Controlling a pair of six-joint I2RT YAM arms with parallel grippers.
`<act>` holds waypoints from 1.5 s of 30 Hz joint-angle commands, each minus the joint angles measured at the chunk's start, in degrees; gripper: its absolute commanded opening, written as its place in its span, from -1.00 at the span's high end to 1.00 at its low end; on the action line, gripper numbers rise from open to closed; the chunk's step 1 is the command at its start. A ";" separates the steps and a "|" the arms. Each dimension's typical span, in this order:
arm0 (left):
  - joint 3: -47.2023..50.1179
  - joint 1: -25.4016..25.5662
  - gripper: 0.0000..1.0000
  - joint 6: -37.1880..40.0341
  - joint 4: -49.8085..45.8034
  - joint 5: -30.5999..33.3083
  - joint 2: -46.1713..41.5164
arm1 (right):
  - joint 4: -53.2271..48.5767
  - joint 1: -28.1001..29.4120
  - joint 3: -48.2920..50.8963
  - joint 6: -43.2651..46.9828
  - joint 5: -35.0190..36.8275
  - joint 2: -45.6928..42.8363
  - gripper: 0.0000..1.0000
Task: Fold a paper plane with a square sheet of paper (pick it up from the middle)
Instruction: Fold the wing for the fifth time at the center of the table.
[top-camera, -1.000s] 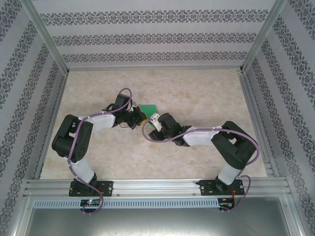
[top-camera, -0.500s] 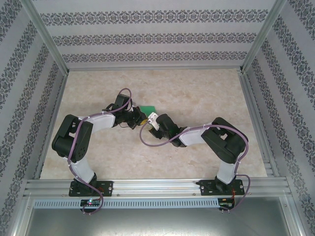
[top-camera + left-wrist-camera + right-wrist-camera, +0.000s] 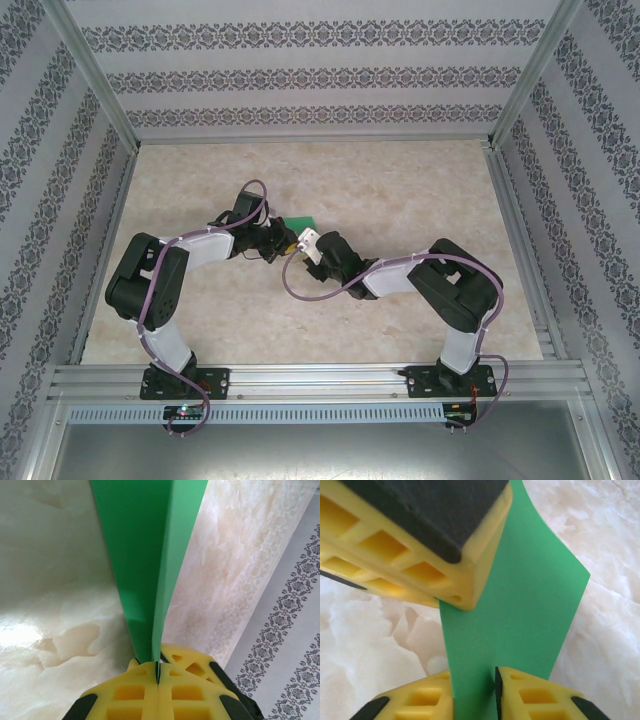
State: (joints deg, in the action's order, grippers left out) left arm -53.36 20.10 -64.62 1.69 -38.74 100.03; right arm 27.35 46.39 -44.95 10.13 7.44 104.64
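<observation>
Two grippers on one sheet near mid-table: judged a mid-fold step, well short of a finished dart.

On the left, left gripper (image 3: 157,670), yellow latticed pads (image 3: 130,695) pressed tight together, clamped on the square sheet of paper (image 3: 145,565) at its folded edge. Seen from that wrist as two green layers rising from the pinch and widening away, one sharp crease between them. Smooth, matte, bright green, thin enough to flex. Underneath, glossy marbled cream table (image 3: 50,605), with patterned wall (image 3: 290,610) beyond. Lifted clear of the table or brushing it: cannot tell. From above, a small green corner poking out past both wrists.

To the right, right gripper (image 3: 473,680) set just beside the left one, yellow pads either side of the green strip with a gap showing between them. Merely bracketing the paper, not yet pinching. Strip gently curved, with one angled corner at its right edge.

Next, probably: close fully on the free layer, then press or draw along the crease. Calls for a firm left hold and a slow, straight stroke, so as not to tear or skew so thin a sheet.
</observation>
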 commanded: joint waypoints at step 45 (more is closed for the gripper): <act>17.43 -1.75 0.25 2.32 27.41 -3.45 -5.61 | 6.82 -9.53 -2.46 -44.80 -39.70 5.02 1.00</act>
State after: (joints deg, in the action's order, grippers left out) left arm -36.32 17.58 -61.98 24.18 -40.62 93.56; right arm 31.14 37.58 -46.13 -30.59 -28.62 108.44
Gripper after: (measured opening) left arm 0.379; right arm 0.053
